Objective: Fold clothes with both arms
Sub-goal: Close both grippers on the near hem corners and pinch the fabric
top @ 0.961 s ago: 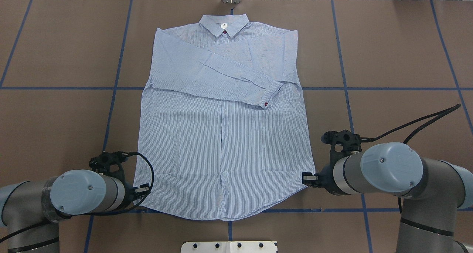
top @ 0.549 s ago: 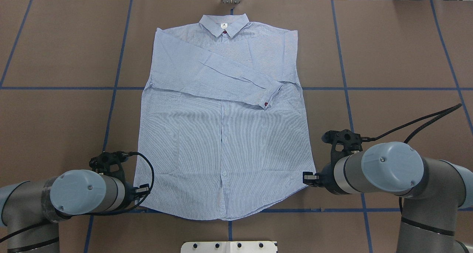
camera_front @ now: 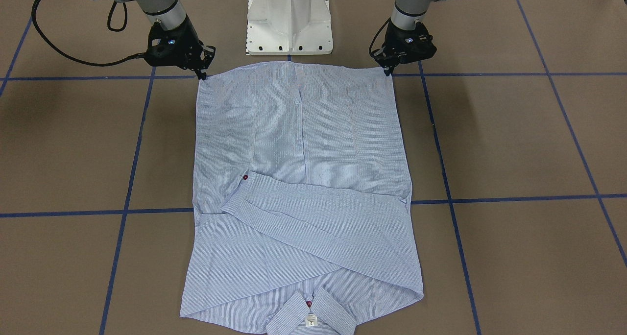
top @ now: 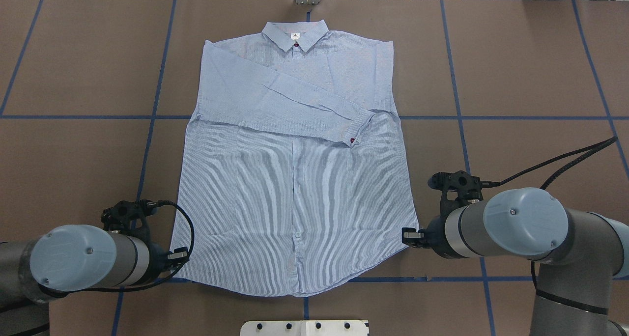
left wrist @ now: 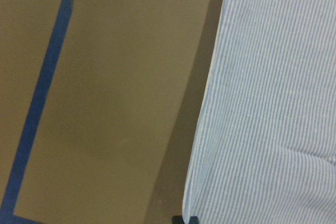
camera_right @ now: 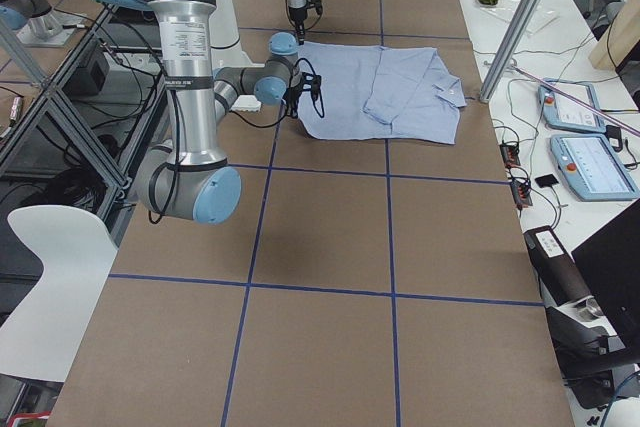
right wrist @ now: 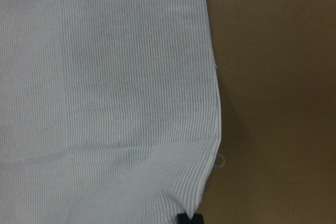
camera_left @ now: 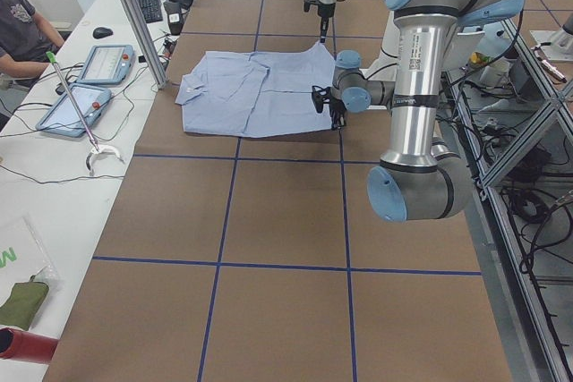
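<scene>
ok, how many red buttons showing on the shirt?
2: a collar button and a cuff button on the sleeve folded across the shirt. More may be hidden under that sleeve.

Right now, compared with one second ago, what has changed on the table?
The left hand closed on the near hem corner of the shirt and lifted it a little. Nothing was released. The right hand stayed at the other hem corner, and the sleeve stayed folded across the chest.
</scene>
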{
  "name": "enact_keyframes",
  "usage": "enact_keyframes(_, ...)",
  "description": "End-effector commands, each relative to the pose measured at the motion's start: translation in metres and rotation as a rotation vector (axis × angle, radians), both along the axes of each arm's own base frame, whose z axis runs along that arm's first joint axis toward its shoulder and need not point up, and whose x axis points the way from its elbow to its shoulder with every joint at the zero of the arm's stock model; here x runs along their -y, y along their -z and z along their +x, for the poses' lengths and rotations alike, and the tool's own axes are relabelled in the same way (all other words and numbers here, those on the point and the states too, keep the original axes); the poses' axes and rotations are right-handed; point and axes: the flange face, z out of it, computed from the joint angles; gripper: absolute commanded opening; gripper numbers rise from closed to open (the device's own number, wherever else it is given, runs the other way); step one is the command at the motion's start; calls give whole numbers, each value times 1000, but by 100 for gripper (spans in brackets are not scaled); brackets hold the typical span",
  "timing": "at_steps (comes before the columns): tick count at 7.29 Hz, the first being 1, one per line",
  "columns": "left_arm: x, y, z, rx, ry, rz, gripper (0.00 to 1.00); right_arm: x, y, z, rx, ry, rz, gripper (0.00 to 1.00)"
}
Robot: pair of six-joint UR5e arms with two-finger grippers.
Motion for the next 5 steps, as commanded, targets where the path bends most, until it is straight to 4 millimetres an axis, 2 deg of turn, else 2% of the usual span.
enact_keyframes(1,-7,31,-19,-37,-17,-4,0,-1,10,9,38,43,-38,0)
enact_keyframes(2,-7,32,-19,-40,-17,-3,0,-2,14,14,48,44,-38,0)
enact_keyframes(5,-3,20,-20,-11,-43,28,0,10,13,24,51,28,-53,0)
